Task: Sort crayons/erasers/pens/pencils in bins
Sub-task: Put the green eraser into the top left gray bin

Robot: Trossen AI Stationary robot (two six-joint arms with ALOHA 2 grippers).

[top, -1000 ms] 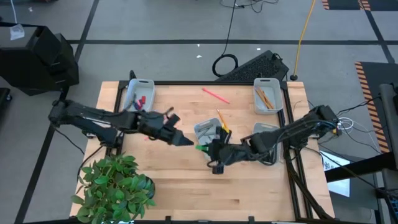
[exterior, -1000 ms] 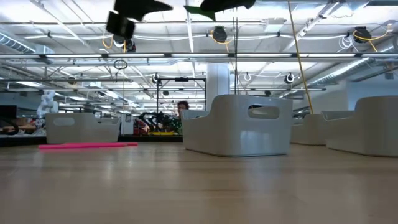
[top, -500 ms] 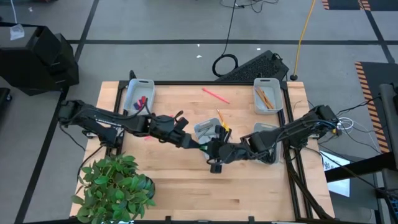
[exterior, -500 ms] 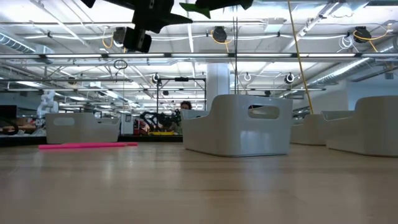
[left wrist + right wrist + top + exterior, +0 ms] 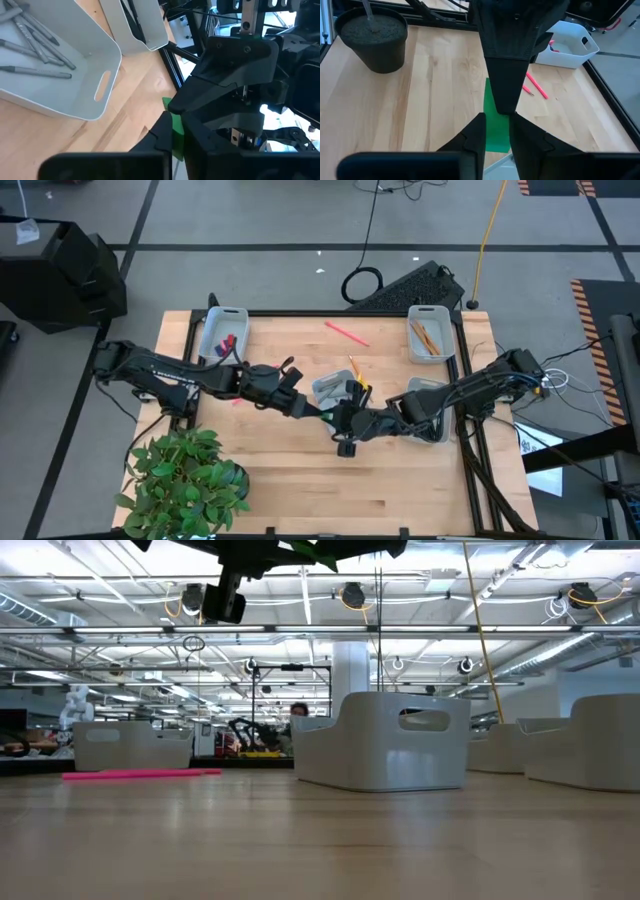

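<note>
Above the middle of the table (image 5: 270, 470), we see the right gripper (image 5: 337, 417) clenched on a green eraser (image 5: 496, 122), while the left gripper (image 5: 318, 412) grasps the same eraser's other end.

My left tool (image 5: 318, 412) and right tool (image 5: 336, 416) are crowding each other beside the middle bin (image 5: 330, 390); the plant (image 5: 185, 475) is blocking one corner, leaving open surface (image 5: 400, 490) nearby.
</note>
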